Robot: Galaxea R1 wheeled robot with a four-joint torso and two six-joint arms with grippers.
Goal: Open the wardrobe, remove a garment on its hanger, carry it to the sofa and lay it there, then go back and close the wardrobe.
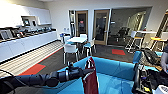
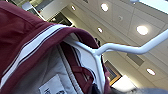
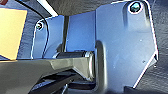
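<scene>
My left arm reaches in from the left, and the left gripper [image 1: 86, 71] holds up the maroon garment [image 1: 90, 80] by its hanger. The garment hangs straight down over the front of the bright blue sofa [image 1: 112, 70], which curves across the lower half of the head view. In the left wrist view the maroon garment [image 2: 30, 32], with its white trim and grey lining, is seen close up. The thin white hanger [image 2: 125, 48] runs through its collar, with the ceiling lights behind.
A white table [image 1: 76, 39] with white chairs stands beyond the sofa. A long white kitchen counter [image 1: 27, 42] runs along the left wall. A person [image 1: 165, 58] sits at the right edge beside a black bag [image 1: 150, 56]. A high table with stools [image 1: 145, 32] is at the far right.
</scene>
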